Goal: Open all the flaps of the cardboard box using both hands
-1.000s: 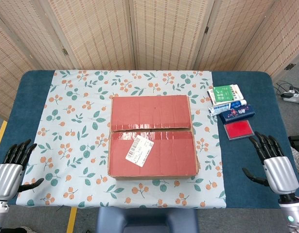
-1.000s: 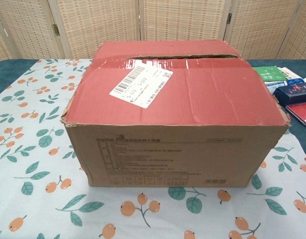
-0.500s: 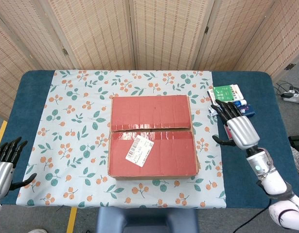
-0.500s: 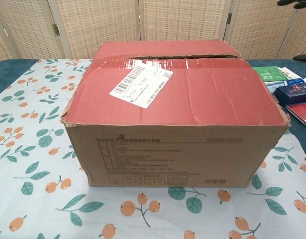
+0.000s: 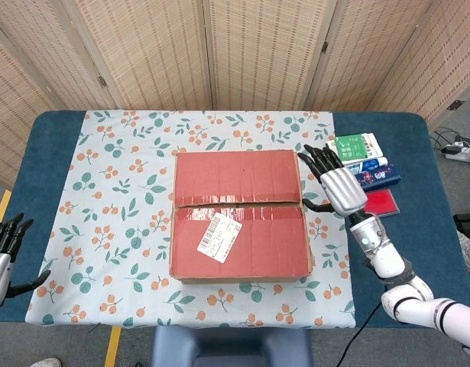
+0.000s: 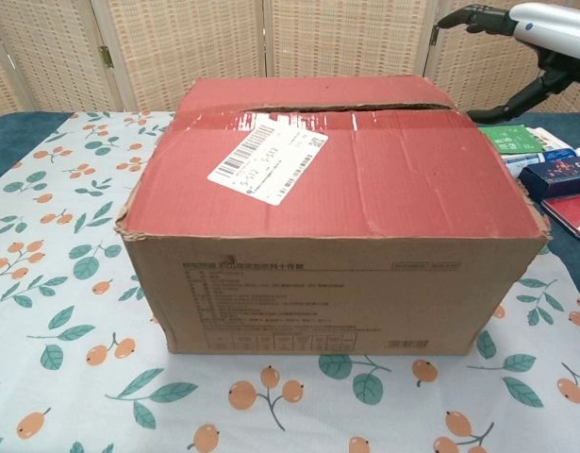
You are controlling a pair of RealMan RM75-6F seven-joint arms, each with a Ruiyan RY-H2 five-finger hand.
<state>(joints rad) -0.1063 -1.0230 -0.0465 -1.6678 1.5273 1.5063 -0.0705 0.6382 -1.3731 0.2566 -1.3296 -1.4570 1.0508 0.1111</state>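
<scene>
A cardboard box point(image 5: 241, 214) point(image 6: 332, 203) with red top flaps stands in the middle of the floral cloth, both top flaps lying flat and closed along a taped seam. A white shipping label point(image 5: 220, 236) point(image 6: 268, 163) is stuck on the near flap. My right hand point(image 5: 335, 186) point(image 6: 533, 38) hovers open, fingers spread, just off the box's right edge by the seam, not touching it. My left hand point(image 5: 1, 252) is raised above the table's front left corner, open and far from the box.
To the right of the box lie a green and white packet point(image 5: 354, 147) point(image 6: 514, 139), a dark blue box point(image 5: 378, 177) point(image 6: 556, 176) and a red pad point(image 5: 380, 202) point(image 6: 572, 211). Woven screens point(image 5: 235, 53) close off the back.
My right hand has moved from the front right table edge and swung left to the box's right side. My left hand has barely moved.
</scene>
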